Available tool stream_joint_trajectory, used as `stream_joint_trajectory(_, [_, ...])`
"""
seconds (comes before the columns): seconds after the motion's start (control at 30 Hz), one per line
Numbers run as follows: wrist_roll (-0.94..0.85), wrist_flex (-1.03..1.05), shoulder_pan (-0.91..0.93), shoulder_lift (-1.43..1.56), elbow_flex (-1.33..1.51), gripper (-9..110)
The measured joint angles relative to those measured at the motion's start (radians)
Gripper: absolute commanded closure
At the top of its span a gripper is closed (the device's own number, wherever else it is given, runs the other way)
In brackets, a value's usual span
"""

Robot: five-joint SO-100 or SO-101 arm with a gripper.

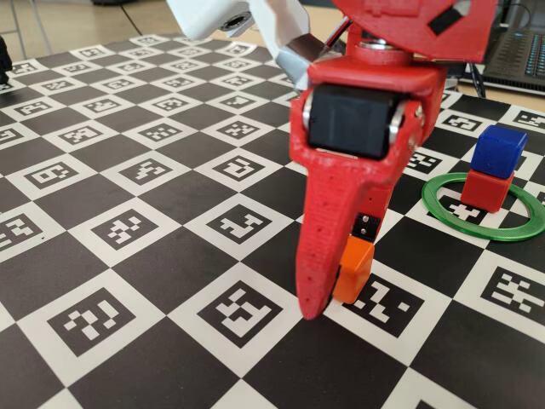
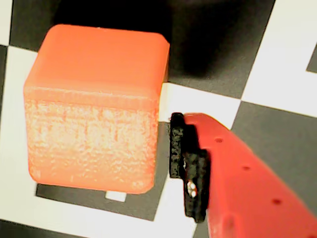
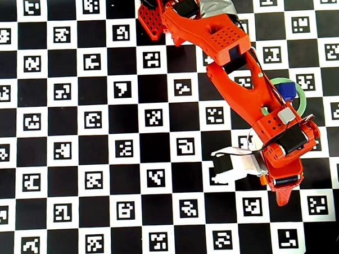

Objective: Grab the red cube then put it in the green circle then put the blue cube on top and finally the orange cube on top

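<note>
We see the gripper (image 1: 328,294) open around the orange cube (image 1: 352,269), not clamped | blue cube (image 1: 498,151) on red cube (image 1: 487,189) inside green circle (image 1: 482,207), well apart from the orange cube

In the fixed view we see the blue cube (image 1: 499,151) sitting on top of the red cube (image 1: 487,189), and that stack stands inside the green circle (image 1: 443,219) at the right of the checkered board (image 1: 128,170). The orange cube (image 1: 353,270) rests on the board to the left of the ring and nearer the camera, apart from it. The gripper (image 1: 328,294) stands over it, one finger (image 1: 324,247) at its left side. In the wrist view, the orange cube (image 2: 94,109) lies just left of a finger (image 2: 237,178).
</note>
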Motion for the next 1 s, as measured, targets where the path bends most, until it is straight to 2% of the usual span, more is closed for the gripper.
stream_joint_trajectory(0.67, [-0.080,0.014,-0.002,0.000,0.000,68])
stream_joint_trajectory(1.0, [-0.080,0.014,-0.002,0.000,0.000,81])
